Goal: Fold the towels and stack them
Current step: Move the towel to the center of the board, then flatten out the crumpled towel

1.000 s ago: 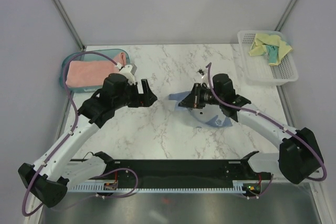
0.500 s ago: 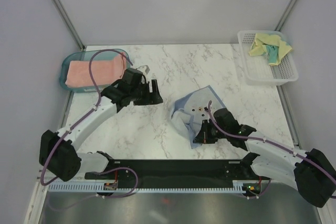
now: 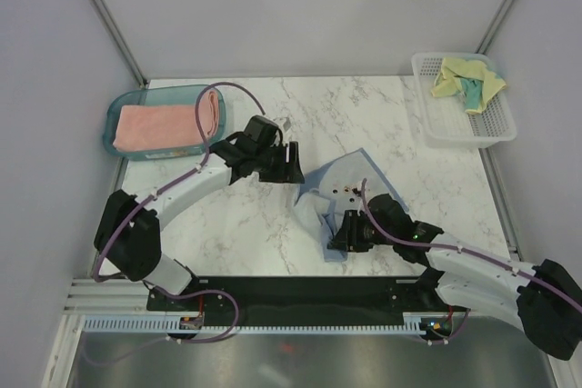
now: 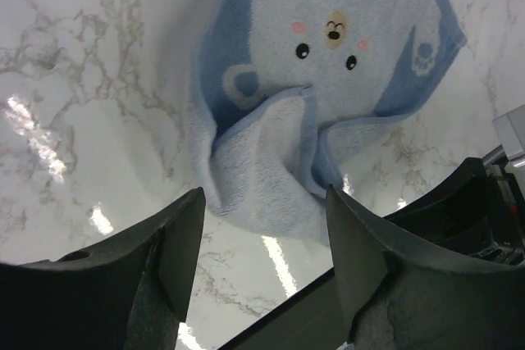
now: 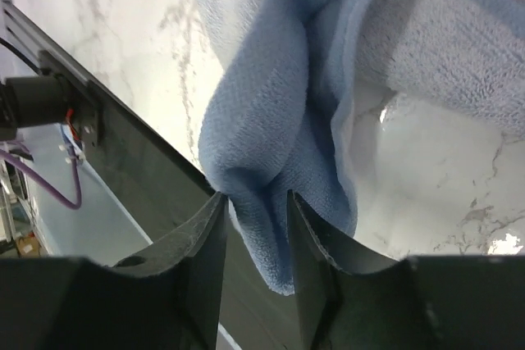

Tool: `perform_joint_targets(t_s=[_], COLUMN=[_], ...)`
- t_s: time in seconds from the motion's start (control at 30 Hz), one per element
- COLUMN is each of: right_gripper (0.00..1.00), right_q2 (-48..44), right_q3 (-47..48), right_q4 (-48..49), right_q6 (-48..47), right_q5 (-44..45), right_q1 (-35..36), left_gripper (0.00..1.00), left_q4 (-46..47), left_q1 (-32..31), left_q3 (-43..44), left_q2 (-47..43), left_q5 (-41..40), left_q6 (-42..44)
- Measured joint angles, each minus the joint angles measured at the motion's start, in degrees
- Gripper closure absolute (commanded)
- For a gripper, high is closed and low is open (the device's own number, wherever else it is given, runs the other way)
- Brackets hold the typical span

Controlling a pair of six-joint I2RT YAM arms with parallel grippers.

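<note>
The light blue towel (image 3: 364, 174) lies open on the marble table (image 3: 245, 215), in the middle and a little to the right side. It is not flat. It has a shape like a kite, with one corner pointing to the far side and one corner pointing to the near edge, so its long axis runs from near to far and leans a little to the right. Its left edge is turned over on itself in a loose fold.

The right gripper (image 3: 338, 235) is at the near corner of this towel. In the right wrist view a thick fold of the blue cloth sits between its fingers (image 5: 201, 260), and the gap is narrow. Whether they really pinch the cloth or only stand around it, I cannot tell.

The left gripper (image 3: 293, 163) is just beside the left corner of the towel, with its jaws wide and nothing between them. From these jaws the folded-over edge lies straight ahead and toward the robot's right (the left wrist view shows it in the middle of the gap, but farther down). I judge that the left arm is the nearer one for this left corner.

The salmon-pink towel (image 3: 159, 124) rests folded in the teal tray (image 3: 111, 134), and the pale yellow towel (image 3: 459, 74) is crumpled in the white basket (image 3: 455, 129), well apart.
</note>
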Motion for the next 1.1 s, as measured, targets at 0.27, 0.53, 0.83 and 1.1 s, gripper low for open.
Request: perform_joint_targets(t_s=[0.27, 0.53, 0.83, 1.1], right_gripper=[0.53, 0.61, 0.61, 0.62], right_q2=[-10.8, -9.1, 11.2, 24.6], right_q3=[3.0, 4.1, 10.7, 14.7], right_q4=[-7.4, -9.9, -4.3, 0.8], right_q6=[2.4, 3.8, 0.1, -0.9], right_q5=[8.3, 22.3, 23.4, 26.9], right_q1=[0.0, -0.1, -4.1, -8.3], left_gripper=[0.44, 0.50, 0.52, 0.54], left_q4=[1.7, 1.3, 5.4, 11.3], left_q1=[-6.9, -8.2, -0.4, 2.7], left_q3=[11.0, 11.9, 0.4, -10.4], left_q2=[10.4, 20.9, 18.6, 11.1], left_q5=[0.2, -0.3, -1.9, -2.8], left_q6=[-1.4, -1.9, -7.5, -11.6])
